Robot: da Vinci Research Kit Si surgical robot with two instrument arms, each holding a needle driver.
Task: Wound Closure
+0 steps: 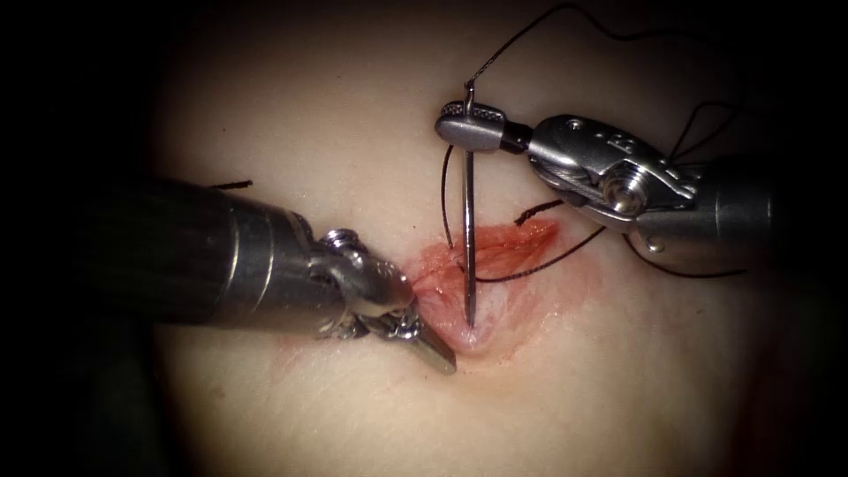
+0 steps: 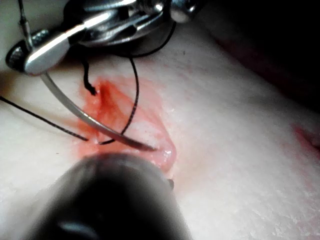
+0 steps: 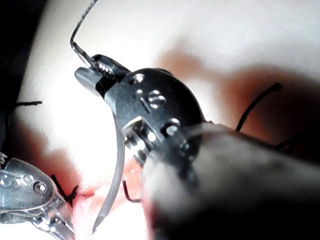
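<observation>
Steel needle (image 1: 469, 230) clamped near its thread end by right tool (image 1: 468, 121), tip at the cut (image 1: 495, 256); left tool (image 1: 433, 349) closed, holding tissue; we risk needle twisting.

My right tool (image 1: 473, 119) reaches in from the right, wrist bent, jaws clamped on the needle (image 1: 469, 238) close to its thread end. My left tool (image 1: 433, 349) comes in from the left, shaft nearly level, wrist angled down, jaws together and holding tissue, tip resting at the lower left edge of the cut (image 1: 495, 265)
</observation>
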